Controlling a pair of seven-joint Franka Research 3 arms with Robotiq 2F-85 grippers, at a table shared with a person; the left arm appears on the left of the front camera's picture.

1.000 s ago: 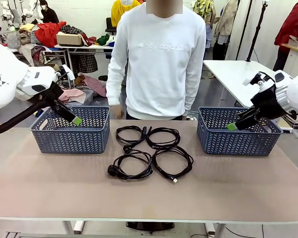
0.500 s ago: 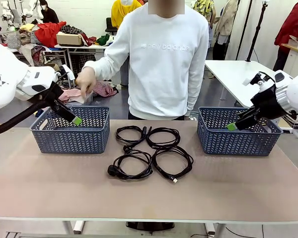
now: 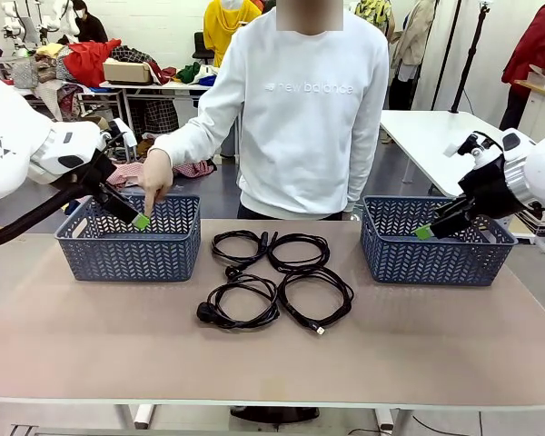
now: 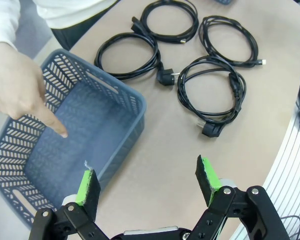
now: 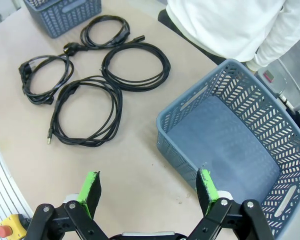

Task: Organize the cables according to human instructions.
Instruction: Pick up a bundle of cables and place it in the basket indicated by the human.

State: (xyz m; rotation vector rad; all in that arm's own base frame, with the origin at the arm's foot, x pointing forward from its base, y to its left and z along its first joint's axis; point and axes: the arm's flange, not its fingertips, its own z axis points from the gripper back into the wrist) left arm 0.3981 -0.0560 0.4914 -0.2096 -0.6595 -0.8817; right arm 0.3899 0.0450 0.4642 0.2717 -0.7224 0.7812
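Note:
Several black coiled cables lie in a cluster at the table's middle, between two blue baskets. In the left wrist view the cables lie right of the left basket; in the right wrist view the cables lie left of the right basket. My left gripper hangs open above the left basket, with nothing between its green pads. My right gripper hovers open over the right basket, also holding nothing. The person's hand points a finger down into the left basket.
The person in a white sweatshirt stands at the far edge, behind the cables. A second white table stands behind on the right. A yellow stop button sits near the table's edge. Bare tabletop spreads in front of the cables.
The person's hand has risen from the table's far edge and swung over to the left basket, where it now points downward. Both arms have stayed still.

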